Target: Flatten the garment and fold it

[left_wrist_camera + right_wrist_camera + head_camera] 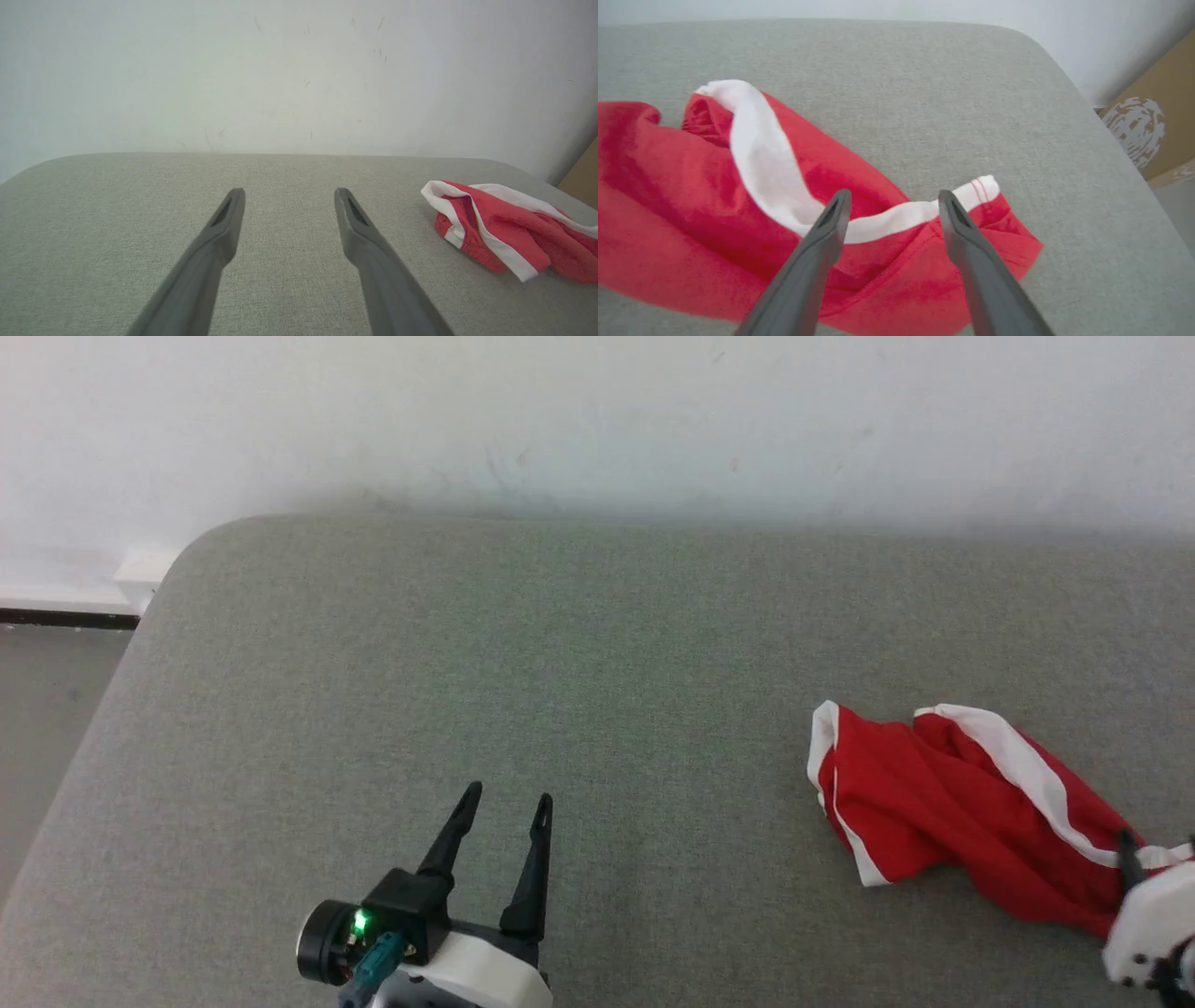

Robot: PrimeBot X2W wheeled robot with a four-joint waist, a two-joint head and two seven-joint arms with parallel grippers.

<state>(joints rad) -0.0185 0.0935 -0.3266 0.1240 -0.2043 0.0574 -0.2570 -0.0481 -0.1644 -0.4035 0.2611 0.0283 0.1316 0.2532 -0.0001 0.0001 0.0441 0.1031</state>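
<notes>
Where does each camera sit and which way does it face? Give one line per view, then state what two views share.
Head view: on the head, facing forward and down at the grey cushion and white wall; open left gripper lower left, right arm lower right.
Left wrist view: on the left wrist, facing along its fingers across the cushion to the wall.
Right wrist view: on the right wrist, facing down over the open right gripper onto the garment.
Shared: head and left wrist views both show the garment at right.
</notes>
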